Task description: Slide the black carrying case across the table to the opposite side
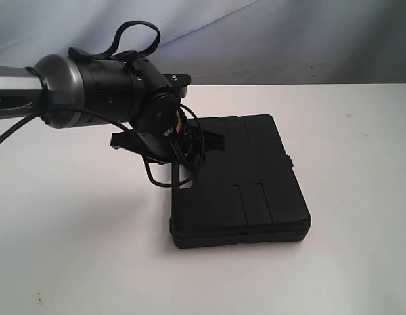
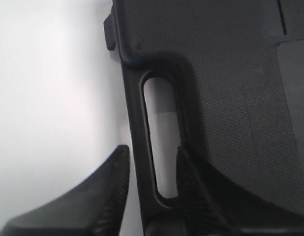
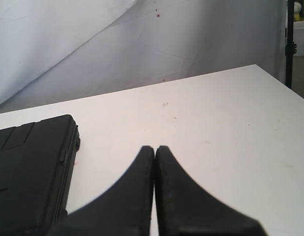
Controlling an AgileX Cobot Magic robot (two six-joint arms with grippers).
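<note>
Black, ribbed plastic on the left gripper (image 2: 152, 152), and it's parted, hovering over the case's handle bar (image 2: 135, 123). One curved finger (image 2: 105, 187) sits outside it over the table, the other is still above the inner edge of the long rounded slot, and from what I can see they're not squeezed onto the bar. The black carrying case (image 1: 249, 184) is a flat, boxy slab with a fine pebbled lid and shallow grooves, lying flat roughly mid-table on the smooth white table (image 1: 71, 262). Loose black cables (image 1: 134, 36) loop off the arm above. The right gripper (image 3: 155, 167) hangs apart from the case, its two smooth tapered fingers pressed together on nothing. There's a wrinkly pale sheet (image 3: 68, 44) behind.
</note>
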